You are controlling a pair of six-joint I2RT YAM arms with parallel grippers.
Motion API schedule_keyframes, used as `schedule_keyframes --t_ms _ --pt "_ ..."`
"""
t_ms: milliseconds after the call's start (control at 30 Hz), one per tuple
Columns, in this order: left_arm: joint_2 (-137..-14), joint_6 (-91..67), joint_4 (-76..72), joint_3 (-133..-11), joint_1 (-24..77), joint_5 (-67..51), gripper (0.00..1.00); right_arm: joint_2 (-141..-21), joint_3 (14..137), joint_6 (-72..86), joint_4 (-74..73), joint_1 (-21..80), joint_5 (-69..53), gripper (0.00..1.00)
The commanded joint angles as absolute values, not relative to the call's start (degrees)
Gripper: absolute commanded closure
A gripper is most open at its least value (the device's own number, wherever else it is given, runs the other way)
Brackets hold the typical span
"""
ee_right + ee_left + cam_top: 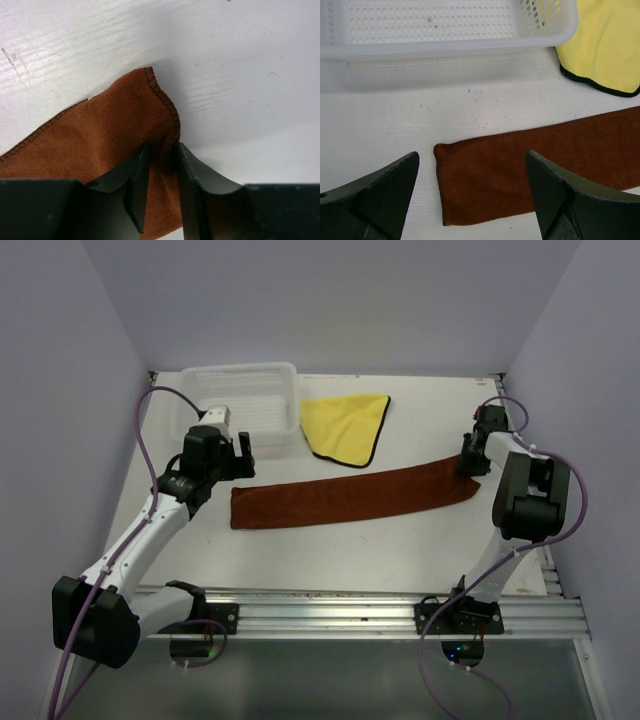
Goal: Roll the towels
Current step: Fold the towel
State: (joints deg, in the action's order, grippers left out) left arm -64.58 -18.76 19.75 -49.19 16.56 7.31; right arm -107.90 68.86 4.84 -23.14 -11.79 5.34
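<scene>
Two towels on the bench [330, 560], one pinched at its end.
Stretched left to right across the bench's middle lies the rust-brown towel [350, 498], a long flat strip. Near the right edge, the right tool [160, 165] is closed narrow on the strip's right end, cloth bunched between its fingers. The left tool [475, 200] stands wide over the strip's left end, holding nothing. The yellow towel [348, 427] lies flat toward the far edge, just beside the white mesh basket [240, 375] in the far-left corner.
</scene>
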Motion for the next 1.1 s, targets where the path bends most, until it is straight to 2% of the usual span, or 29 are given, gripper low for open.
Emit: schedule_keyframes --t_ms 0,233,333,500,667,967,1067 --pt "-63.2 -17.6 17.1 -49.2 16.9 7.6 0.09 -112.1 67.9 5.1 -28.7 -10.9 8.1 0.69" --pt "-63.1 -17.5 17.1 -49.1 16.9 7.7 0.09 -111.0 69.3 5.5 -30.8 -11.1 12.1 0.95" --pt "-63.1 -17.5 17.1 -49.1 16.9 7.6 0.09 -108.2 70.1 5.6 -32.3 -11.7 14.0 1.00" --pt "-62.9 -17.5 17.1 -49.1 16.9 7.4 0.09 -101.7 71.1 6.9 -35.7 -13.3 16.1 1.00" --pt "-62.5 -17.7 16.9 -49.0 16.9 6.7 0.09 -95.8 72.2 8.5 -37.9 -12.8 13.3 1.00" --pt "-61.6 -17.8 16.6 -48.7 16.9 5.7 0.09 -87.4 79.4 10.5 -45.1 -3.9 12.6 1.00" --pt "-61.2 -17.6 16.6 -48.8 16.9 5.8 0.09 -87.4 81.9 12.4 -47.2 2.3 10.2 1.00"
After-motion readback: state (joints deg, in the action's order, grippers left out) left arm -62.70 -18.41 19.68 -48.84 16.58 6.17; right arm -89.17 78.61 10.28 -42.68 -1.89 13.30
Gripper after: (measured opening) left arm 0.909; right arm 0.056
